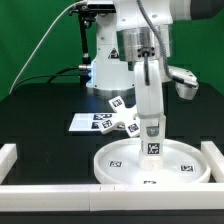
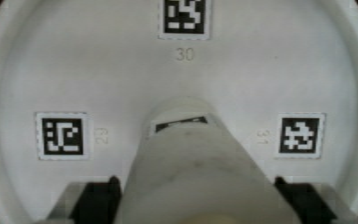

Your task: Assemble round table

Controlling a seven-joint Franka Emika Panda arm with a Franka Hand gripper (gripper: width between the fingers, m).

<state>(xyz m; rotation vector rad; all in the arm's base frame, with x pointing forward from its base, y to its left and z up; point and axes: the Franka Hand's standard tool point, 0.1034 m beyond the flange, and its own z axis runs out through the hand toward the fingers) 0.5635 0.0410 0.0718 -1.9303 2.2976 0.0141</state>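
The large round disc [image 1: 118, 170] lies flat near the front of the black table, with tags on its face. My gripper [image 1: 146, 88] is shut on the white cylindrical leg [image 1: 150, 130] and holds it upright over the disc's middle, its lower end at or just above the hub. In the wrist view the leg [image 2: 197, 160] runs between my dark fingers [image 2: 98, 200], down toward the disc [image 2: 87, 80]; it hides the hub. The cross-shaped base [image 1: 122, 112] lies behind the disc, tilted, beside the marker board.
The marker board [image 1: 84, 122] lies flat behind the disc toward the exterior view's left. White border rails run along the left [image 1: 10, 158], front [image 1: 100, 200] and right [image 1: 213, 152]. The arm's base [image 1: 104, 70] stands at the back.
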